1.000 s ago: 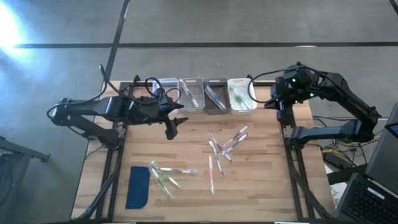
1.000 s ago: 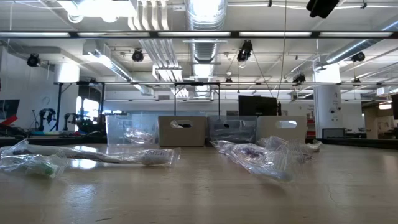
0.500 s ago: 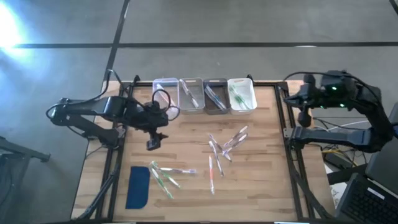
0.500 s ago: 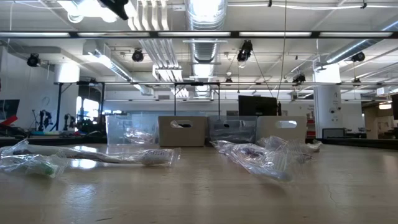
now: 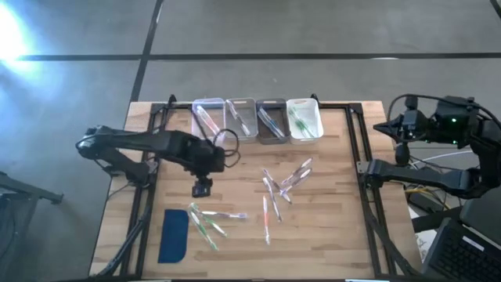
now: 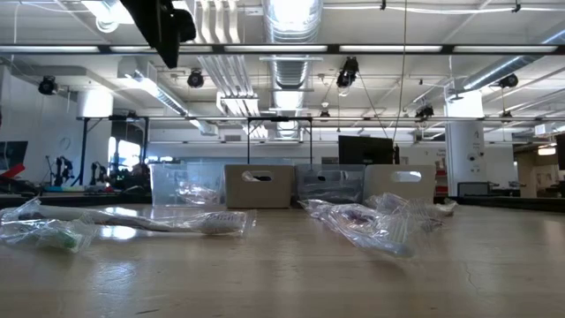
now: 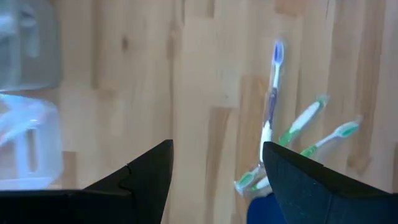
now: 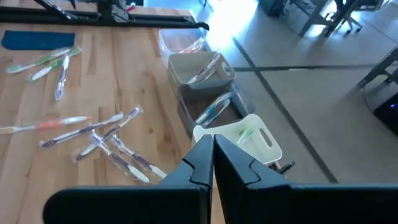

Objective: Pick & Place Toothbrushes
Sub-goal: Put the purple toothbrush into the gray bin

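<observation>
several toothbrushes (image 5: 207,219) lie in a loose fan on the counter (image 5: 329,227) just ahead of the left tool (image 5: 202,189), which hangs above the wood with its fingers spread wide and nothing between them; a blue pad (image 5: 174,235) lies close beside that fan, on its left side. more toothbrushes sit in a second scatter (image 5: 282,188) off to the tool's side, and others are already in the four bins (image 5: 258,119) along the counter's far edge. the right tool (image 8: 211,163) is clenched shut, holds nothing, and waits off the counter's right side. the likely trouble is in the pick itself: the brushes in the near fan cross and touch one another, so a descent onto the middle of the bunch could pinch two at once or nudge the neighbours and spin them out of line. they look thin, pale and partly wrapped in clear film, so the fingers may slide on the wrapping and close on air, or lift a brush by one end so it droops and drops. coming down too near the pad risks catching its edge instead.
</observation>
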Robot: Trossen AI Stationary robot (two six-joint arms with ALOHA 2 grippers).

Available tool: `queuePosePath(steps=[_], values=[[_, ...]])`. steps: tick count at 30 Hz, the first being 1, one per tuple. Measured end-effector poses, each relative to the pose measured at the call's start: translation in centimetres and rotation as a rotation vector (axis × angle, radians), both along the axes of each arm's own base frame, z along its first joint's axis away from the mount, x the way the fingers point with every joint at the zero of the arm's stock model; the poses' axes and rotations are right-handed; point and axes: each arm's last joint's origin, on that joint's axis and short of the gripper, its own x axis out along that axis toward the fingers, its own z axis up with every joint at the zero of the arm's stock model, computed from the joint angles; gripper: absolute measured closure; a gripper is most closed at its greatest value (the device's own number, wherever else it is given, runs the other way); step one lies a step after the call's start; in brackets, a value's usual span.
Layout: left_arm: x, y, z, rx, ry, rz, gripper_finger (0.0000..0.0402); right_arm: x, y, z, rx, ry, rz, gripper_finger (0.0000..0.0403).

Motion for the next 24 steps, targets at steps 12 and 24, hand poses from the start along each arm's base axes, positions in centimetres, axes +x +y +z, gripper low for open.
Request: queuePosePath(steps=[12,24], values=[[4.5,-1.5,-5.7,-0.043,0.221,-0.141,0.0149,-0.7,0.4,-0.1,-0.012,-0.023,0.001,0.0394],[6.8,-4.3,-9.2,-0.061,0.217,-0.189,0.0149,-0.7,0.4,0.0,-0.01,-0.023,0.002,0.0394]])
